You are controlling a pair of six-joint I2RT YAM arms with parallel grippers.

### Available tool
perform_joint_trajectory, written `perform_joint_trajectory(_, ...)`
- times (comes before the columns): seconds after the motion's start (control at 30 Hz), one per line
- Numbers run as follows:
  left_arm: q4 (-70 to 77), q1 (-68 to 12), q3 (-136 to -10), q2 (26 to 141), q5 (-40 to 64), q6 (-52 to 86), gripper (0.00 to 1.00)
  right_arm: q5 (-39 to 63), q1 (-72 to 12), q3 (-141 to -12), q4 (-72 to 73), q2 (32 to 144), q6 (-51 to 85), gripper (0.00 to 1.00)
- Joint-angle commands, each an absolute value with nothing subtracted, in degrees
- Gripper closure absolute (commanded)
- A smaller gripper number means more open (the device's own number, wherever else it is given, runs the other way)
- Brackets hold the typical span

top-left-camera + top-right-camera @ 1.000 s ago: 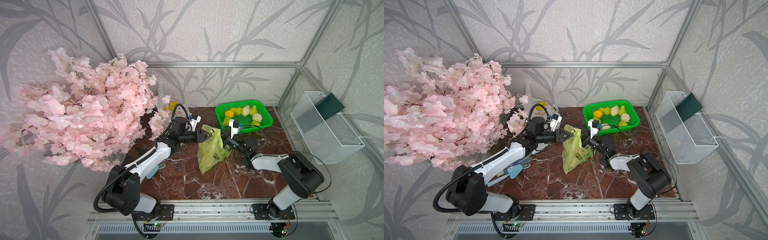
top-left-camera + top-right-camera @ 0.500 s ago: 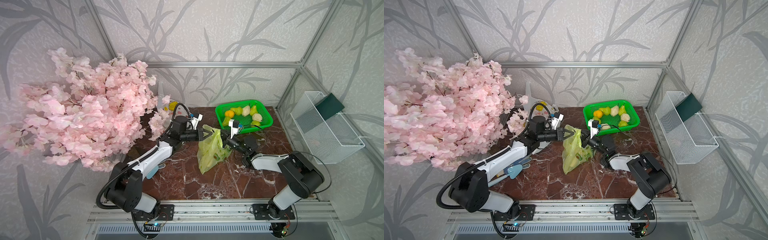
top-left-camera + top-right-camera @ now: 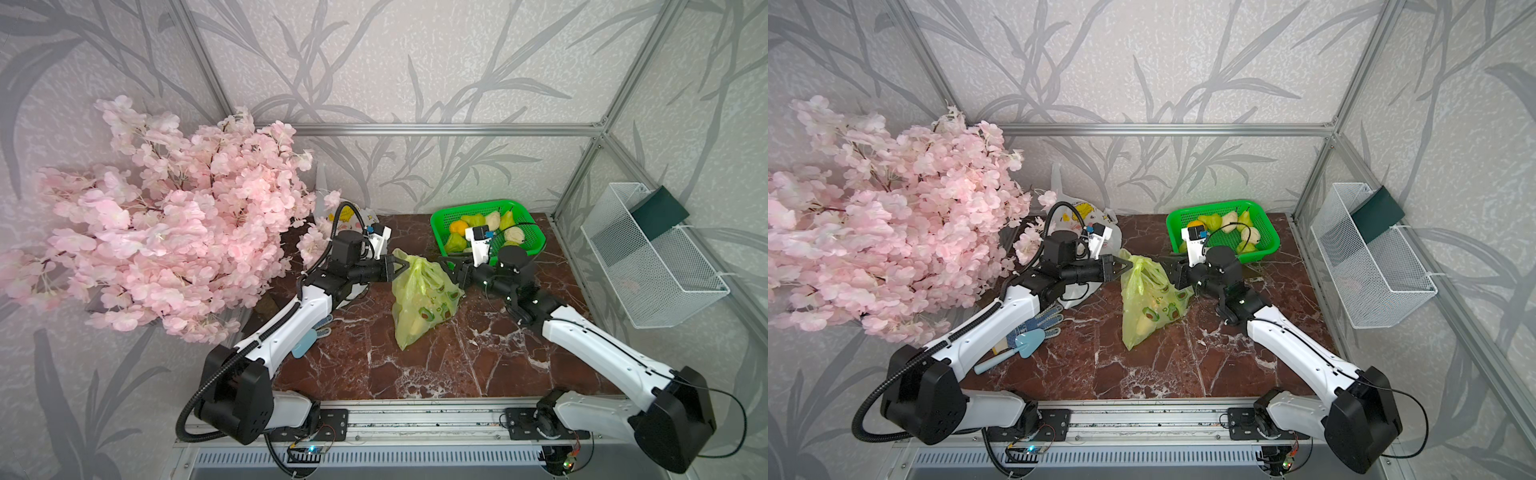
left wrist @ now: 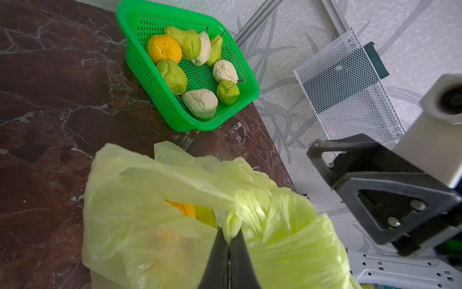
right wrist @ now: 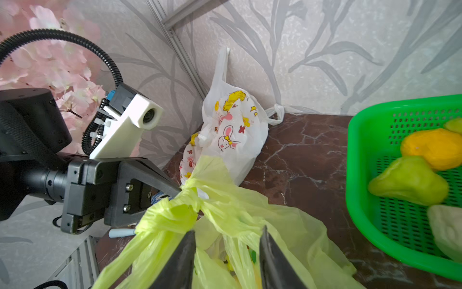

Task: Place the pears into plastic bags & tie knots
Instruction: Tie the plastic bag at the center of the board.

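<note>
A yellow-green plastic bag [image 3: 422, 299] with avocado prints stands mid-table, its handles twisted into a knot [image 5: 175, 212]. Fruit shows dimly through its film [image 4: 185, 209]. My left gripper [image 4: 228, 240] is shut on a bunched handle strip at the bag's top, reaching in from the left [image 3: 405, 266]. My right gripper [image 5: 226, 240] stands open at the bag's other side [image 3: 446, 264], with nothing between its jaws. Several green and cream pears [image 4: 172, 76] lie in the green basket [image 3: 532, 245]. A white printed bag [image 5: 235, 135] sits in the back corner.
A big pink blossom branch [image 3: 166, 216] crowds the left side over my left arm. A white wire basket [image 3: 648, 257] hangs on the right wall. A blue trowel and glove [image 3: 1030, 340] lie under the left arm. An orange fruit [image 4: 163, 48] shares the green basket.
My left gripper has shut on the bag's handle. My right gripper, which was shut, has opened its jaws. The bag has stayed in place.
</note>
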State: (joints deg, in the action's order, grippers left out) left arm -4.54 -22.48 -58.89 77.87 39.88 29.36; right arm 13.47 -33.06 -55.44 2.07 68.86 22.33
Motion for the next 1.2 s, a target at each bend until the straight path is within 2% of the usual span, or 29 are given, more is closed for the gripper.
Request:
perform_joint_trajectory(0.0,-7.1,-22.5,-60.9,76.8,38.0,26.9,1.00,10.5,-36.4,-67.3,-32.5,69.8,19.4,0.53)
perform_joint_trajectory(0.2,-5.4,-22.5,-61.0,77.3,38.8,27.2,1.00,3.6,-46.6,-84.8,-48.7,78.9,17.4,0.44)
perform_joint_trajectory(0.43,-5.1,-22.5,-60.6,76.3,39.5,26.8,1.00,-1.9,-52.0,-94.9,-53.9,86.5,14.3,0.45)
perform_joint_trajectory(0.53,-4.7,-22.5,-60.3,76.1,39.8,26.7,1.00,-3.2,-52.1,-96.0,-54.3,87.5,14.2,0.52)
perform_joint_trajectory(0.6,-4.8,-22.5,-60.2,76.0,39.9,26.6,1.00,-4.2,-52.1,-96.0,-53.9,87.7,14.2,0.63)
perform_joint_trajectory(0.67,-6.1,-22.4,-60.5,75.5,39.7,25.9,1.00,-5.2,-51.8,-95.7,-53.8,87.5,14.6,0.78)
perform_joint_trajectory(0.77,-10.4,-21.2,-61.2,73.6,39.2,24.0,1.00,-5.8,-48.6,-92.7,-53.9,85.7,16.8,0.91)
perform_joint_trajectory(0.93,-18.3,-17.2,-60.6,68.1,38.3,20.9,1.00,-1.4,-38.7,-81.0,-50.2,79.1,19.5,0.99)
perform_joint_trajectory(1.17,-24.3,-10.0,-55.4,64.7,36.0,19.0,1.00,2.9,-28.2,-68.4,-44.2,73.4,20.5,1.00)
